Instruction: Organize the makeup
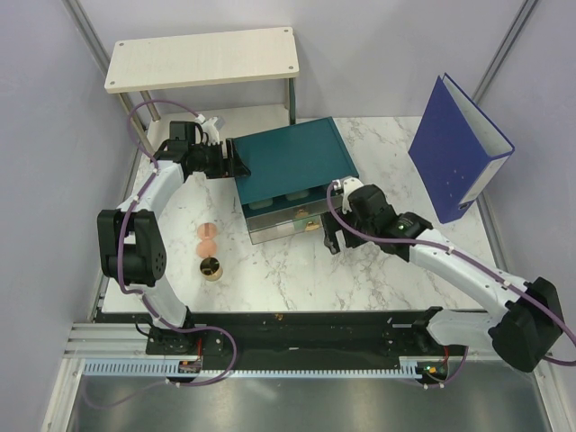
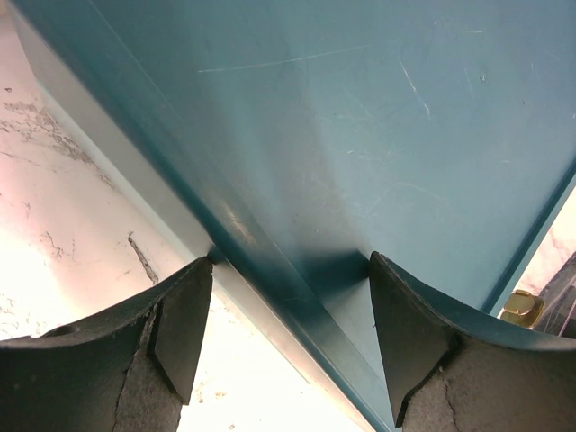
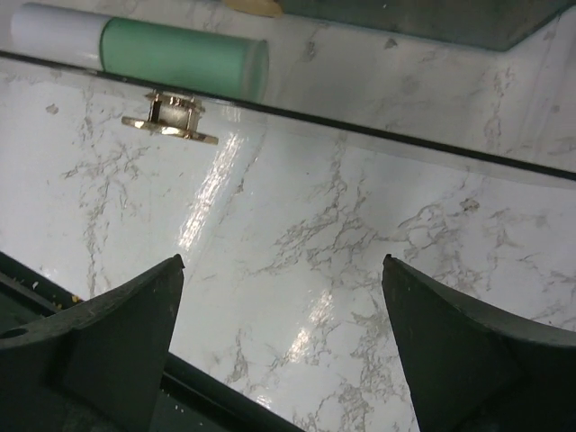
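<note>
Two peach-pink discs (image 1: 207, 238) and a gold-rimmed dark pot (image 1: 212, 268) sit on the marble left of the teal drawer box (image 1: 288, 162). A lower drawer (image 1: 281, 222) stands pulled out. Inside it, behind the clear front and its gold handle (image 3: 171, 117), lies the mint-green tube (image 3: 184, 58). My right gripper (image 3: 282, 261) is open and holds nothing; it hovers over bare marble just before that drawer's right end (image 1: 331, 238). My left gripper (image 1: 236, 166) is open at the box's left side. Its fingertips (image 2: 202, 279) straddle the box's top edge (image 2: 297, 297) and touch it.
A blue ring binder (image 1: 459, 148) stands at the back right. A pale wooden shelf (image 1: 202, 58) on legs stands at the back left. Grey walls close in both sides of the marble table (image 1: 306, 279).
</note>
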{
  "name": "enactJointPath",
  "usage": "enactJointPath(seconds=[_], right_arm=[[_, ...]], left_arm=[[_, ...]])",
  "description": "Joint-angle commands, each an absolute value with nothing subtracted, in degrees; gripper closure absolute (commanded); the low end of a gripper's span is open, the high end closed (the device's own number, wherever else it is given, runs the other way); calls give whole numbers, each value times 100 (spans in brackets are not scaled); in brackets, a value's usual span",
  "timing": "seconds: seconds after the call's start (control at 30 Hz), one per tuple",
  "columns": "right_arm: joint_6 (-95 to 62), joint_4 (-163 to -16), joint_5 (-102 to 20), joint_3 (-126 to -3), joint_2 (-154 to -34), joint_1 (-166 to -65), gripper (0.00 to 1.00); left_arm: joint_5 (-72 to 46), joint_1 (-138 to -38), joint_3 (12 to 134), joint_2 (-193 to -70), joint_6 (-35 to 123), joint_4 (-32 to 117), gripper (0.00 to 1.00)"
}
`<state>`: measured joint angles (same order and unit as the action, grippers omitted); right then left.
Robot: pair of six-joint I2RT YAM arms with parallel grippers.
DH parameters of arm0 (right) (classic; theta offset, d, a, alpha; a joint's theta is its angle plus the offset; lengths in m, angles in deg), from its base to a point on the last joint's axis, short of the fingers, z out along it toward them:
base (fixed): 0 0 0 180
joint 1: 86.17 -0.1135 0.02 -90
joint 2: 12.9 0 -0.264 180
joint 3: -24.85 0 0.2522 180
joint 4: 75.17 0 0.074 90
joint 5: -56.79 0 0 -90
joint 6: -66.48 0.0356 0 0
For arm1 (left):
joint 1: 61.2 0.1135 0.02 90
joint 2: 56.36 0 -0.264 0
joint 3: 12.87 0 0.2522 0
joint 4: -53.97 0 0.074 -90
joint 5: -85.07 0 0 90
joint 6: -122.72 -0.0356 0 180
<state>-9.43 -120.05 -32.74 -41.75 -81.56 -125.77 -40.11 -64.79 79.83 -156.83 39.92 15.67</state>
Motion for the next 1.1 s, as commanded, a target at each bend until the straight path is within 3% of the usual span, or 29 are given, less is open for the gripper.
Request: enactJointPath(seconds=[0.0, 0.27, 0.73, 0.83, 1.07], right_arm=[[-726, -11119, -2654, -4217, -8487, -12590, 2], [-848, -10291, -2776, -4709, -9542, -12573, 2], [-1428, -9851, -2451, -6774, -11397, -12520, 2], [-1377, -10009, -2635, -6942, -11380, -12520, 2], [-1166, -10132, -2838, -5697, -10353, -12529, 2]], left_arm=[[-3877, -6586, 7735, -15937, 3518, 935, 24], [-3886, -6586, 7665, -15849, 3527, 935, 24], [-3860, -6586, 7542, -15735, 3501, 883, 23], [-3833, -6586, 7542, -15708, 3466, 848, 23], [-3754, -6586, 7533, -15691, 3457, 839, 23]])
